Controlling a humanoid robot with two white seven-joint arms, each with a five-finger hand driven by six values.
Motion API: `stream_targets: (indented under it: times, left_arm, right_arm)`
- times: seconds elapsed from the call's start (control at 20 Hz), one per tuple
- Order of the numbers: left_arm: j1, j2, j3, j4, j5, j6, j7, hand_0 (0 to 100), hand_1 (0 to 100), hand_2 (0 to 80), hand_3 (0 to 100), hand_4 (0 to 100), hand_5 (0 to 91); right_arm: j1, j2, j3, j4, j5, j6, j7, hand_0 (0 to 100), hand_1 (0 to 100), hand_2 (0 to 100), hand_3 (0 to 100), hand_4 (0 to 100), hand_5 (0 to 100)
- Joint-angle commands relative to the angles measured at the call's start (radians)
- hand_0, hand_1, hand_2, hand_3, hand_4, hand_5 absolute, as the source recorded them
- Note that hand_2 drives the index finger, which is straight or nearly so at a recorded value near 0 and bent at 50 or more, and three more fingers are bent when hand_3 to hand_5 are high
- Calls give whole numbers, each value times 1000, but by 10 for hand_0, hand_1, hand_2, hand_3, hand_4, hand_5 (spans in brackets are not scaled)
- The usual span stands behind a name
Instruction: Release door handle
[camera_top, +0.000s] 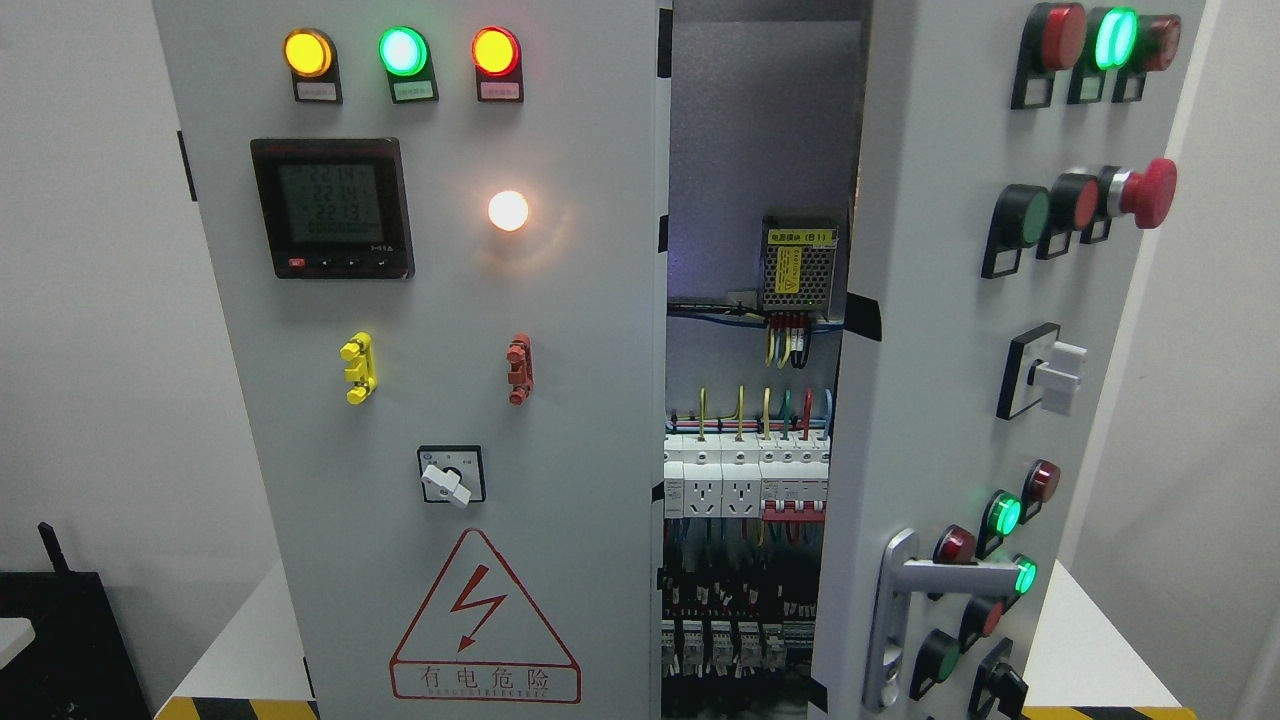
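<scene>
Standing ajar, right door (960, 400), silver handle (900, 610) untouched, wiring (745, 500) exposed

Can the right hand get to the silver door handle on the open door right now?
Probably yes, though unconfirmed: the door handle sits exposed on the front of the open right door with nothing covering it, but neither hand is in view.

Door handle (905, 600) low on the right door (930, 330).
</scene>
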Motion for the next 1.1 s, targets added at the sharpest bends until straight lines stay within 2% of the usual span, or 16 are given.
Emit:
stream_targets:
  times: [0.0,0.45,1.05]
  left_arm:
    - [-3,0,2,9,0,-2,-1,120,389,0,0,0,0]
    - [-3,0,2,9,0,-2,-1,120,389,0,0,0,0]
    - [-3,0,2,11,0,-2,-1,120,389,0,0,0,0]
  right_arm:
    - [-26,25,98,190,1,21,8,413,117,0,0,0,0]
    - [-76,27,95,224,-1,21,5,388,115,0,0,0,0]
    - [-78,27,95,239,-1,20,5,370,99,0,0,0,0]
